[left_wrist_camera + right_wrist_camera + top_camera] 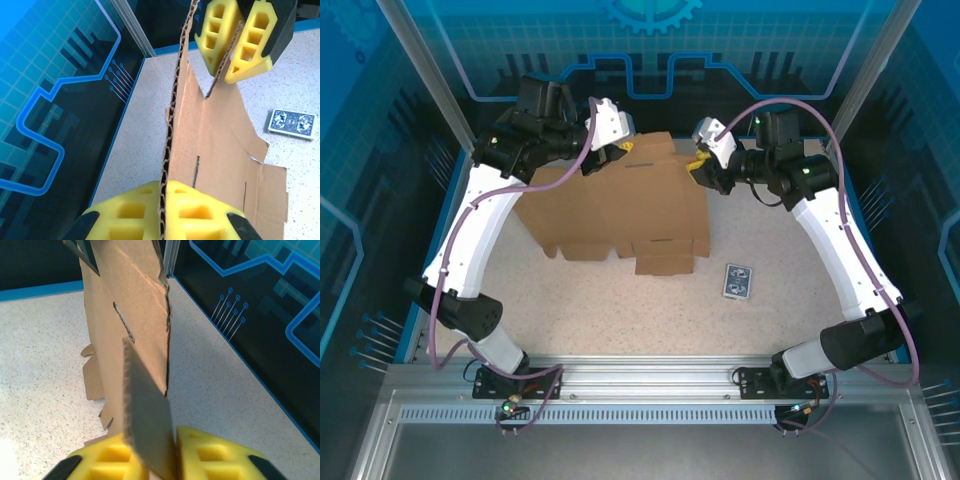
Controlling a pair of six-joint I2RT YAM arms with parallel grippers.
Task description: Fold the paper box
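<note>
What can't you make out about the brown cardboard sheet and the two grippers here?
Top view: far corners of the brown die-cut cardboard paper box hidden under the left gripper and right gripper.
Right wrist view: bottom edge cuts off the yellow pads, so whether they press the flap is unclear.
Top view: print on the small blue-patterned card pack is too small to read.

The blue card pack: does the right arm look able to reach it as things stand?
Probably yes, though not at once. The card pack lies uncovered on the table, on that arm's side; but the right end effector has its fingers around the paper box's edge and should move clear of it first.
</note>
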